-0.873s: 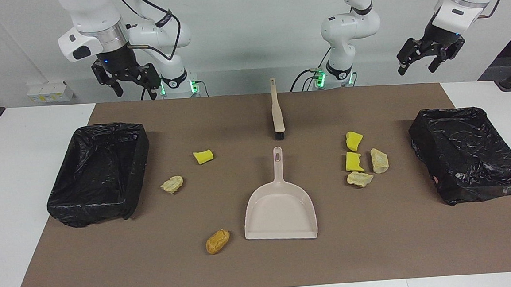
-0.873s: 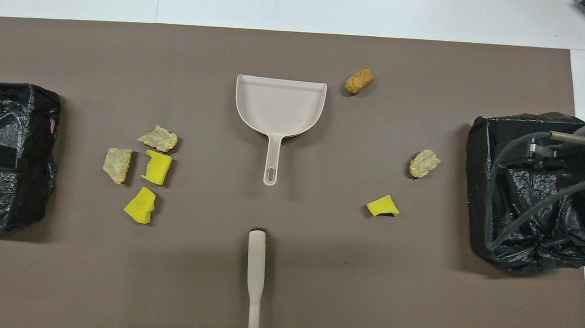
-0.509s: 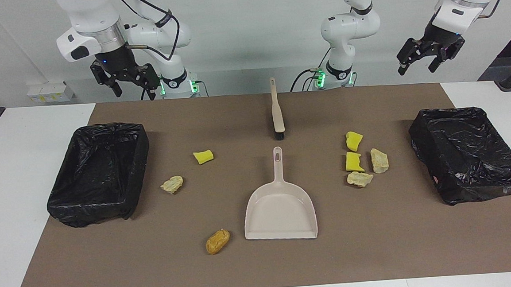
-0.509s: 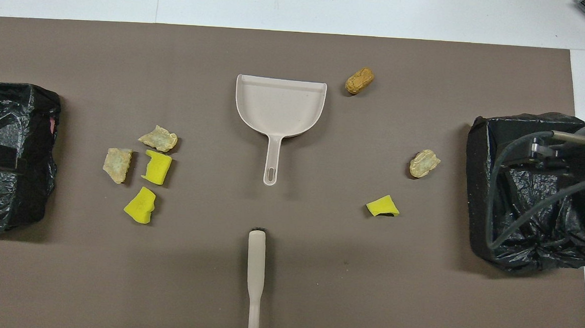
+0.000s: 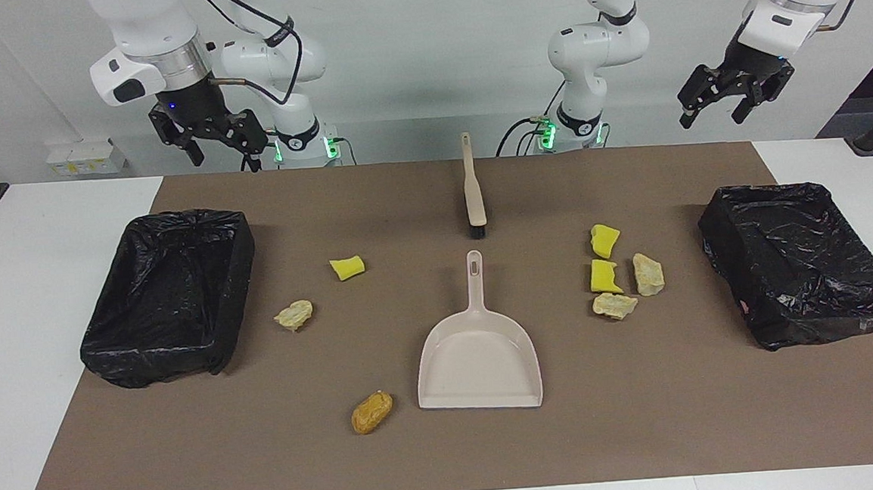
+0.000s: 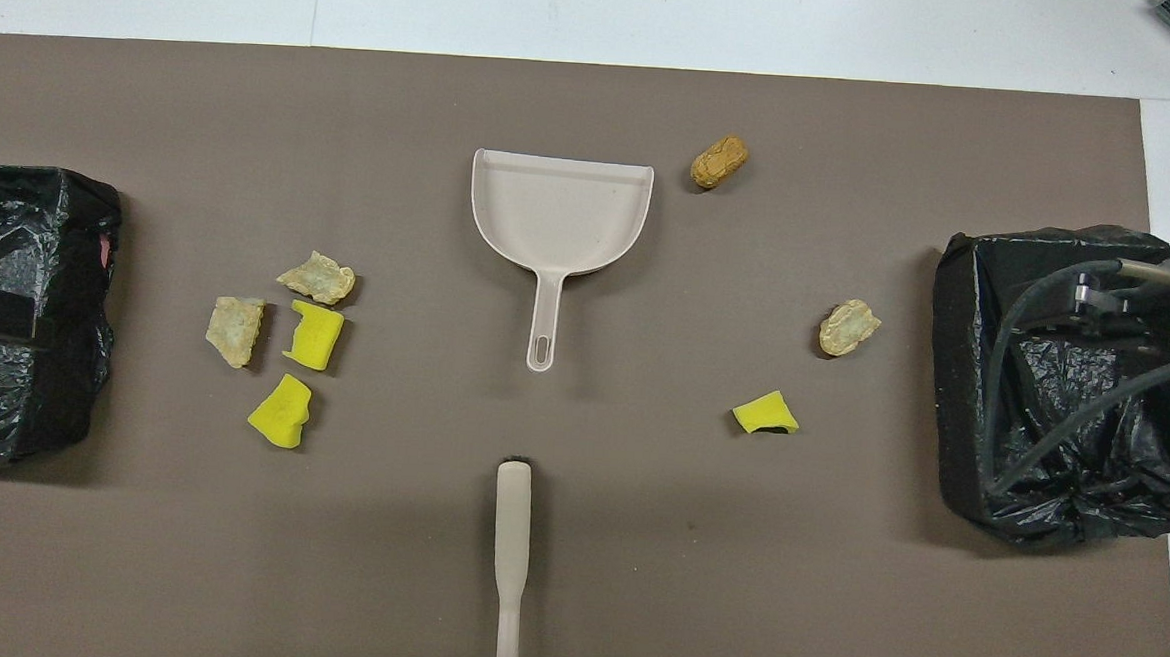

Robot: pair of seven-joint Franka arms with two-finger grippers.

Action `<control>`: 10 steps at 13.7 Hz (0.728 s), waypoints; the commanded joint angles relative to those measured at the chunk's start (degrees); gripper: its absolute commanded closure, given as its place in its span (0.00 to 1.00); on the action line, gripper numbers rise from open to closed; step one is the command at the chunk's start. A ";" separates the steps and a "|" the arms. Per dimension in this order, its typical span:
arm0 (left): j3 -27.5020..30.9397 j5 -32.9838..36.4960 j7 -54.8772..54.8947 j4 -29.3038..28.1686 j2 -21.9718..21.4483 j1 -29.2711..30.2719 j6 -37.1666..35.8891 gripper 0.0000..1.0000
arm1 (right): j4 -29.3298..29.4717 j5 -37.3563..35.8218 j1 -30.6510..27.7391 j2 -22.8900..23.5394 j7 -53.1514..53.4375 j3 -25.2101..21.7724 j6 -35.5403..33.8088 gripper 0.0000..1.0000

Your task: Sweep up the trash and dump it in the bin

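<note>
The trash lies on a brown mat. Toward the right arm's end are a yellow sponge chunk [image 5: 347, 267], a beige lump [image 5: 294, 314] and an orange-brown lump [image 5: 372, 412]. Toward the left arm's end, two yellow chunks [image 5: 604, 240] [image 5: 604, 276] and two beige pieces [image 5: 648, 274] [image 5: 614, 305] cluster together. One black-lined bin [image 5: 236, 287] stands at the right arm's end, another bin [image 5: 724, 235] at the left arm's end. My right gripper [image 5: 223, 156] hangs open, high in the air by its bin. High by the other bin, my left gripper [image 5: 713, 118] is open and empty.
A beige dustpan [image 5: 478, 356] lies mid-mat, its handle pointing toward the robots. A beige brush [image 5: 472, 190] lies nearer to the robots than the dustpan, in line with it. White table [image 5: 21, 263] borders the mat.
The right gripper has drifted a little toward its own end of the table. The left arm and all things on the mat have stayed put.
</note>
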 commanded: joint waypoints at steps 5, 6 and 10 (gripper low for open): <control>-0.89 0.23 -0.84 -5.72 -3.17 -1.19 0.45 0.00 | -1.91 1.37 -0.63 -1.41 -1.61 0.24 1.32 0.00; -0.81 0.23 -0.84 -6.86 -3.61 -2.41 0.80 0.00 | -1.91 1.28 -0.62 -1.41 -1.61 0.42 1.32 0.00; -0.90 -0.12 -0.93 -14.77 -7.82 -4.52 5.28 0.00 | -2.09 1.28 1.56 0.87 -0.73 1.29 4.82 0.00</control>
